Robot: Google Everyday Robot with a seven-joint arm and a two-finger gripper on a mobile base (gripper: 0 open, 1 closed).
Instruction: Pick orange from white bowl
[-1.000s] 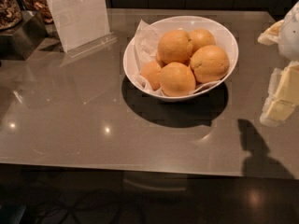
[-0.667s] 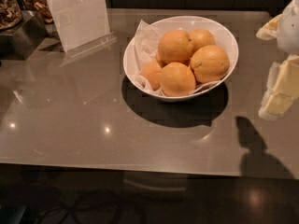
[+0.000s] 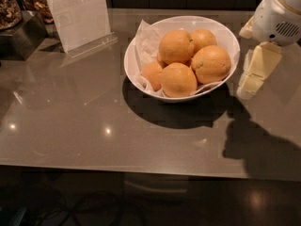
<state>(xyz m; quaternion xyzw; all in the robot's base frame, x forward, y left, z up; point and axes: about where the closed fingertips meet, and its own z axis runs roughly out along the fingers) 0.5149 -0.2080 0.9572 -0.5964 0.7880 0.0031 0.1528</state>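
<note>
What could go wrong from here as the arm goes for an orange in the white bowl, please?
The gripper hangs outside the white bowl, close beside its right rim, so a sideways approach might knock the bowl. The nearest orange touches its neighbours in the pile, so lifting it could set others rolling. The paper liner stands up along the bowl's wall and might get caught.

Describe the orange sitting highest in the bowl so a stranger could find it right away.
On the grey counter, find the white bowl; the gripper hangs just right of it. The orange sits at the pile's top, left of centre, riding higher than the other oranges.
</note>
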